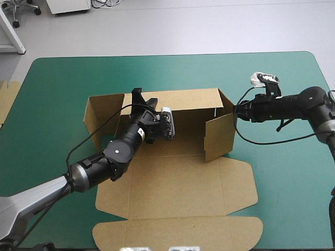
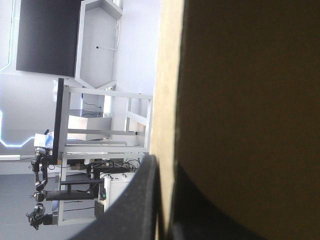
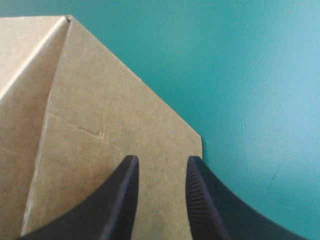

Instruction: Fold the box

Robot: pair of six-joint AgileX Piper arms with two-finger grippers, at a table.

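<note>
Spare board (image 1: 6, 99) shows at the left edge of the teal-green table (image 1: 57, 78). The left gripper (image 1: 137, 95) pinches the raised back wall of the box (image 1: 178, 183), its arm slanting up from the near left corner. The box sits mid-table, lid flat toward the near edge. The right gripper (image 1: 236, 111), its arm level, has its fingers narrowly parted and grasps nothing beside the right wall; whether it touches is unclear.

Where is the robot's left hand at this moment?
In the high view the left hand is at the far wall of the box, left of centre, shut on that wall's top edge.
</note>
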